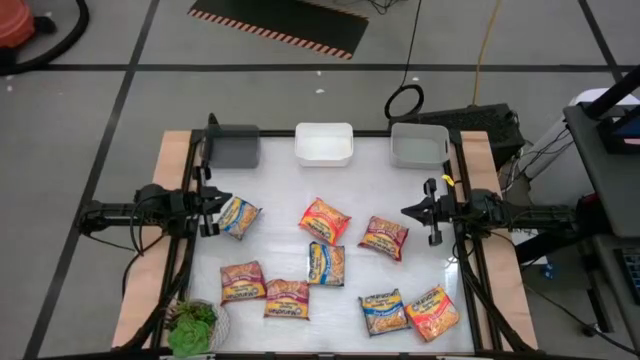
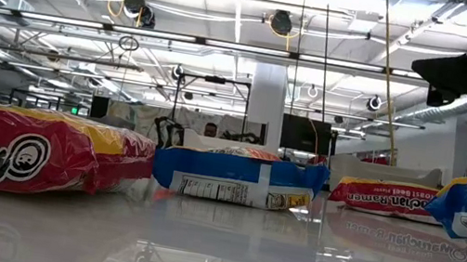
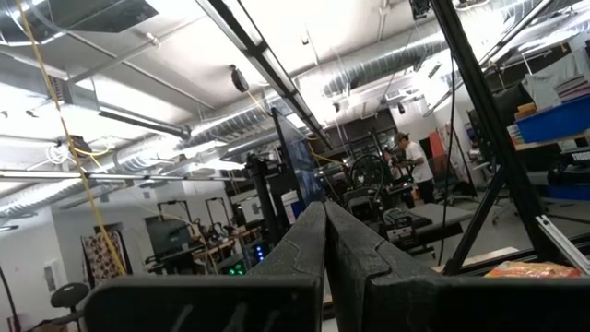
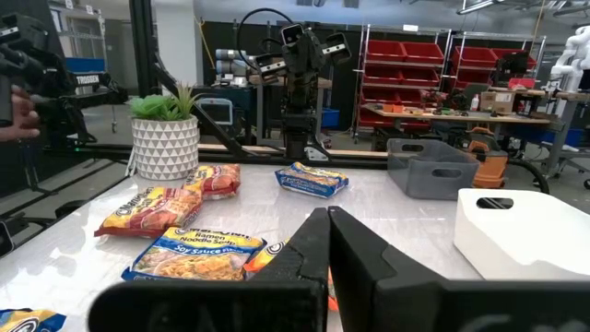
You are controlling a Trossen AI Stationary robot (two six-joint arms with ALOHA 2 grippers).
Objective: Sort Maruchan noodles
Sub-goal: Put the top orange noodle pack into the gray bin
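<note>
white glossy counter [image 1: 280, 260] with pale wood edges. noodle packets: blue-and-yellow [image 1: 326, 264], red-pink [image 1: 384, 237], orange-yellow [image 1: 433, 312]. along the frame's top, bins in dark grey [image 1: 232, 147], white [image 1: 324, 143] and pale grey [image 1: 419, 145]. green plant [image 1: 191, 325], lower left, in a white triangle-patterned pot [image 4: 166, 148].

A: Far edge of the table [image 1: 280, 190]?
B: Three bins in a row: grey bin [image 1: 232, 147] toward the left corner, white bin [image 1: 324, 143] mid-edge, pale grey bin [image 1: 419, 145] toward the right corner.
A: Near edge?
B: Plant [image 1: 192, 325] in a white patterned pot, near-left corner.
</note>
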